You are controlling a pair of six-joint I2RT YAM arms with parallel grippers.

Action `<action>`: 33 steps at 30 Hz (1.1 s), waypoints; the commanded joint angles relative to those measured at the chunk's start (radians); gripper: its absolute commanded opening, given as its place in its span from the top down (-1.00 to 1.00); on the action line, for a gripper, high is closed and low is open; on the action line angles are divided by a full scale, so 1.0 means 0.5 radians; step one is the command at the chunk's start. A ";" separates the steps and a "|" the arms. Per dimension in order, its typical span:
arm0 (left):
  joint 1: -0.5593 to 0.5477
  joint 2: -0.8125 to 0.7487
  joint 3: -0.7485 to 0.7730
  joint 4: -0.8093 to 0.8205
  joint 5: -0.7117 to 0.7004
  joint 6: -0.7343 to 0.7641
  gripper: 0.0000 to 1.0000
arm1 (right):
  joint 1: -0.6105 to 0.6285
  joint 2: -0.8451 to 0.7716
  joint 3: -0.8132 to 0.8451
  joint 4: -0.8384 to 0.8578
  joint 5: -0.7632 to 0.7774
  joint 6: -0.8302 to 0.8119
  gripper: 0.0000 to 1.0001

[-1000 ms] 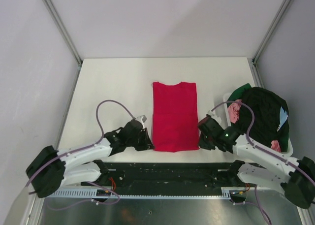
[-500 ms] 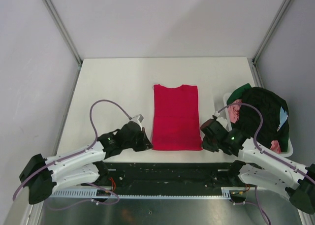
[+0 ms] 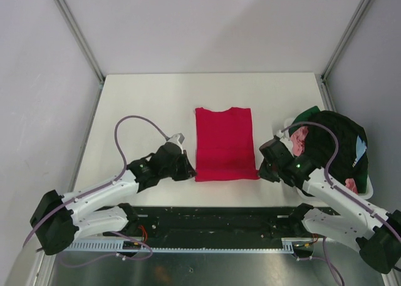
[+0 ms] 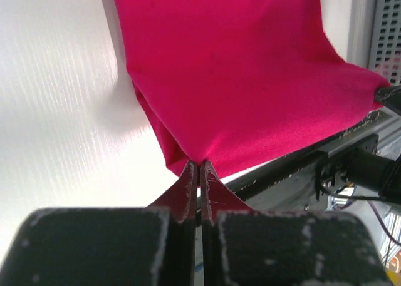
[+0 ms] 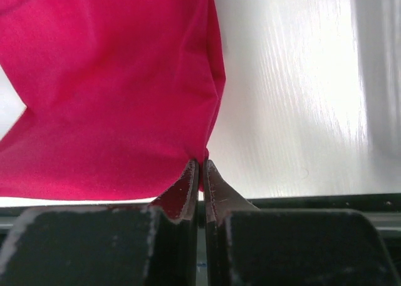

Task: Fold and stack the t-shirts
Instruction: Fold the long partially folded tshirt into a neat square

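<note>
Red t-shirt [image 3: 224, 143] lies with its hem end held up off the desk by both grippers at centre frame in the top view, folded into a tall narrow rectangle with the neck edge toward the top of the frame and the hem toward the bottom, on the white desk [image 3: 144, 104]. Left end effector [image 3: 190, 173] sits at the shirt's lower-left corner and is clenched on that corner. In the left wrist view the fingertips [image 4: 189, 184] are pressed together with red cloth [image 4: 238, 67] pinched between them, and the fabric is drawn to a point at the tips. Right end effector [image 3: 262, 172] sits at the lower-right corner and is also clenched on the shirt. In the right wrist view its tips [image 5: 200, 170] are together on the red fabric [image 5: 113, 92], with the bare desk to the right of the cloth. Both arms reach in from the bottom of the frame, and a purple cable [image 3: 135, 122] loops above the left arm. At right of frame, well apart from the red shirt, is a heap of unfolded shirts in a white tub [image 3: 369, 187]: black t-shirt [image 3: 335, 142] on top, green t-shirt [image 3: 304, 118] at the upper left of the heap, pink t-shirt [image 3: 299, 139] poking out on the left side, and a light blue patch [image 3: 360, 145] at the right edge.
</note>
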 commanded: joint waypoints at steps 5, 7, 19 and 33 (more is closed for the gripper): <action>0.195 0.130 0.251 0.001 -0.025 0.249 1.00 | -0.176 0.200 0.225 0.182 0.016 -0.269 1.00; 0.235 0.184 0.307 0.004 -0.024 0.290 1.00 | -0.234 0.247 0.251 0.233 -0.016 -0.318 1.00; 0.576 0.838 1.020 0.009 0.228 0.549 1.00 | -0.599 0.820 0.698 0.562 -0.181 -0.579 1.00; 0.863 1.629 1.803 0.012 0.457 0.617 1.00 | -0.892 1.623 1.245 0.923 -0.441 -0.708 1.00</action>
